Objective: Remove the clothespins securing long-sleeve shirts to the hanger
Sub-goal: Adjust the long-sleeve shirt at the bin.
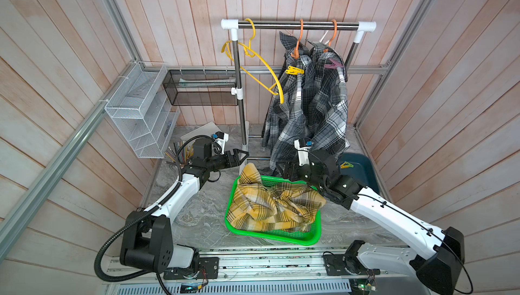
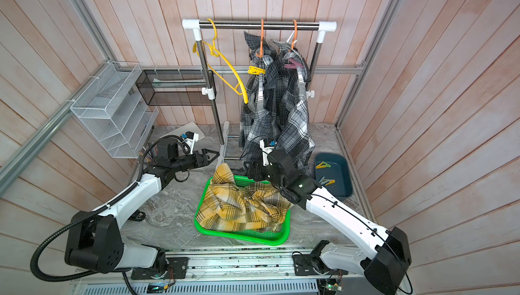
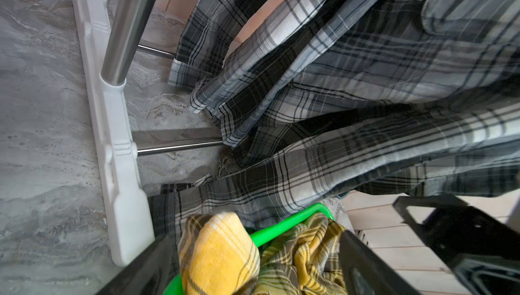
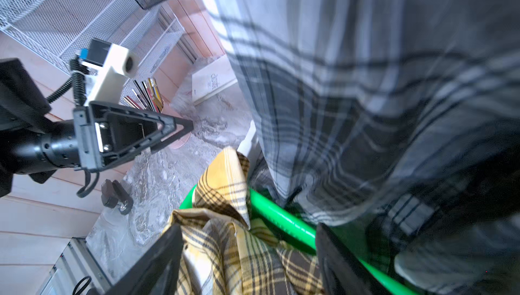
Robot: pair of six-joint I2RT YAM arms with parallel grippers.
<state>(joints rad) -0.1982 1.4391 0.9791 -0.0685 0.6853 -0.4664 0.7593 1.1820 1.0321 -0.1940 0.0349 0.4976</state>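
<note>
Two grey checked long-sleeve shirts (image 1: 309,110) (image 2: 275,116) hang on orange hangers (image 1: 300,37) from the rail. A yellow clothespin (image 1: 295,70) (image 2: 256,70) sits on the left one and a mauve clothespin (image 1: 333,64) (image 2: 292,64) on the right one. The yellow plaid shirt (image 1: 273,206) (image 4: 225,184) lies crumpled in the green basket (image 1: 270,234). My left gripper (image 1: 244,158) (image 3: 253,237) is open beside the basket's back-left corner, over a raised fold of that shirt. My right gripper (image 4: 247,227) is open over the basket's back edge, in front of the grey shirts' lower part, with the yellow shirt under its fingers.
An empty yellow hanger (image 1: 261,60) hangs at the rail's left end. A blue tray (image 2: 342,172) at the right holds loose clothespins (image 2: 323,164). The rack's post and white foot (image 3: 112,127) stand just behind my left gripper. Wire shelves (image 1: 140,105) line the left wall.
</note>
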